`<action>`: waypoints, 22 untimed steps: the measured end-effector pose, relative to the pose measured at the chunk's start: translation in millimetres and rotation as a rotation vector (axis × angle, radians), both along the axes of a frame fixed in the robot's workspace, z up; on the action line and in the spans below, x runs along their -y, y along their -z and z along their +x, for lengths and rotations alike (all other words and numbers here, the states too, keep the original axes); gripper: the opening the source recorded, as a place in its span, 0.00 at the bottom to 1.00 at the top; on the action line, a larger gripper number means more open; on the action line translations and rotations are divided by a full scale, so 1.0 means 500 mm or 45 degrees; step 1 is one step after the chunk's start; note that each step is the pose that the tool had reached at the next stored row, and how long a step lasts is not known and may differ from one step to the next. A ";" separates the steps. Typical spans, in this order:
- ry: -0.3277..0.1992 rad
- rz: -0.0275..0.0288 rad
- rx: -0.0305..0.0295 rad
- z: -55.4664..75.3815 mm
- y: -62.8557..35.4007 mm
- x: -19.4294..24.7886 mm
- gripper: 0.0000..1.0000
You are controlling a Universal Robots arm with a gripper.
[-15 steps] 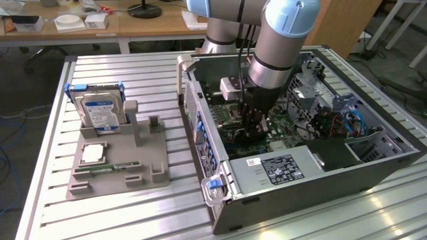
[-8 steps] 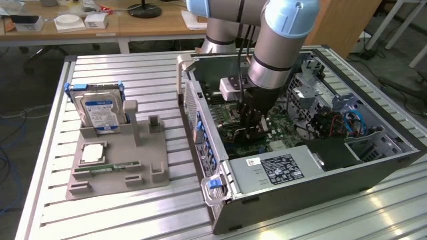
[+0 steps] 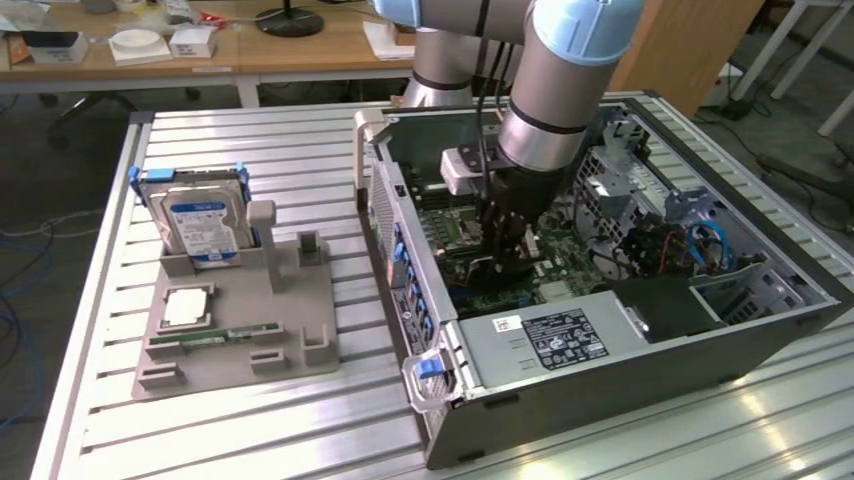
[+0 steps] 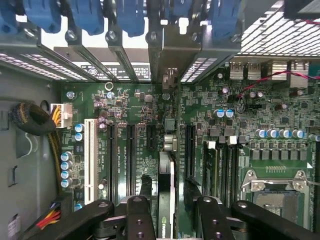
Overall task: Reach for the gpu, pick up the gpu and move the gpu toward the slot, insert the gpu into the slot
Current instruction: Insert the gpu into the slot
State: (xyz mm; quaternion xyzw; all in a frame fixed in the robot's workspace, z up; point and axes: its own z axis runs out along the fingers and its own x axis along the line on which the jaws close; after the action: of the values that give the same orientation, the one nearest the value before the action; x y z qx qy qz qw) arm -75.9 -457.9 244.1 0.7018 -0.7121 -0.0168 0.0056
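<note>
Standing on its thin edge, the flat gpu (image 4: 165, 195) sits in a long black slot (image 4: 164, 165) on the bumpy green board (image 4: 135, 107). The black metal gripper (image 4: 166, 187) hangs open, one finger on each side of the gpu, not squeezing it.

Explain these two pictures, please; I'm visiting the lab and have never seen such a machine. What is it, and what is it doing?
It is a robot arm with a gripper, reaching down into an open computer case on a metal table. One picture comes from a camera off the arm, the other from a camera on its wrist, looking along the fingers at the motherboard. Between them stands the gpu, a card seen edge-on in a slot; the fingers flank it, apparently apart. Beside the case, a grey holder carries a hard drive, a processor and a memory stick.
</note>
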 end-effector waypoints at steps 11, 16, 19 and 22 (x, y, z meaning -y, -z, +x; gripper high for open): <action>0.000 -0.0003 0.0074 0.000 -0.055 -0.0014 0.40; 0.000 0.0000 0.0077 0.000 -0.055 -0.0014 0.25; 0.000 -0.0001 0.0076 0.000 -0.055 -0.0014 0.14; 0.000 -0.0001 0.0076 0.000 -0.055 -0.0014 0.10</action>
State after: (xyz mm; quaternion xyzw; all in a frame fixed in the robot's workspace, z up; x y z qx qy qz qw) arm -75.9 -457.2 271.8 0.7019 -0.7121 -0.0146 0.0035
